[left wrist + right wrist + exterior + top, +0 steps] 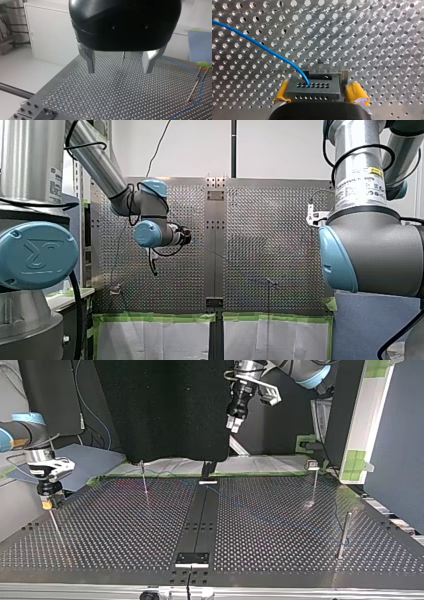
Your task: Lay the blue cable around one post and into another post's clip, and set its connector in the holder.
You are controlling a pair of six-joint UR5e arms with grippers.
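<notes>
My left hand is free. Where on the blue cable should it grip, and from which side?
Probably the loose blue cable run lying flat by the thin post, clear of the connector at the right hand. Come from above, left hand open across it: it hugs the table.

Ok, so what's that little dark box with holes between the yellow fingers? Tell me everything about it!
That is the connector on the end of the blue cable. It is a dark grey, plastic-looking block with rows of tiny round holes. The cable enters one hole in the upper row. My right gripper stands open around it, its yellow pads one at each side. The perforated table lies beyond it; whether they touch, I cannot tell.
</notes>
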